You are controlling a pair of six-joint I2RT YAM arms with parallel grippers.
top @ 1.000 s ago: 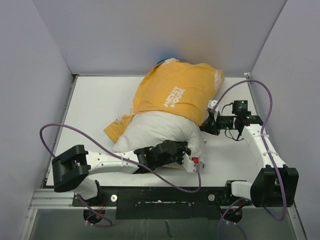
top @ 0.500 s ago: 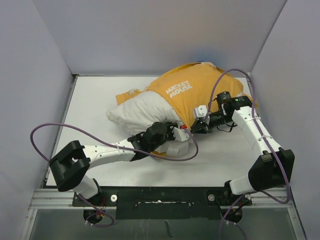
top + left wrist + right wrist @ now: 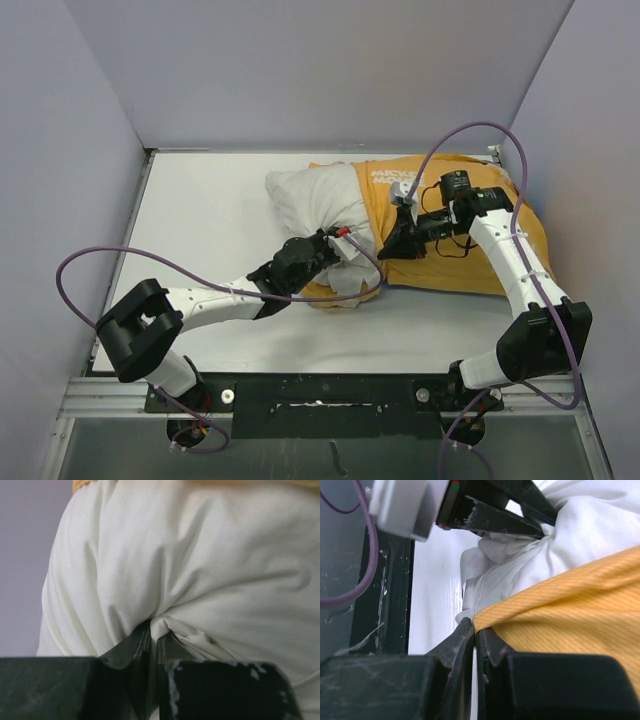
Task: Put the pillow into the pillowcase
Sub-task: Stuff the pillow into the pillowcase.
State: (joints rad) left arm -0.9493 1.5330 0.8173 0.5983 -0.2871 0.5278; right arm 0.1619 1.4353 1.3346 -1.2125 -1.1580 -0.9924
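The white pillow [image 3: 310, 200] lies across the middle of the table, its right part inside the mustard-yellow pillowcase [image 3: 480, 250], which shows white "Mickey Mouse" lettering. My left gripper [image 3: 338, 247] is shut on a pinch of the pillow's white cloth [image 3: 210, 580] at the middle of its bare end. My right gripper [image 3: 392, 248] is shut on the yellow hem of the pillowcase [image 3: 560, 610] at its open end, right beside the left gripper's fingers [image 3: 500, 520]. White pillow cloth [image 3: 520, 575] bulges out of the opening there.
Grey walls [image 3: 70, 200] close in the white table [image 3: 200, 210] on the left, back and right. A black rail [image 3: 320, 395] with both arm bases runs along the near edge. Purple cables [image 3: 110, 255] loop over the table from each arm.
Both arms have swung the pillowcase to the right. The pillowcase now lies at the right with the pillow's bare end sticking out to the left; both grips hold.
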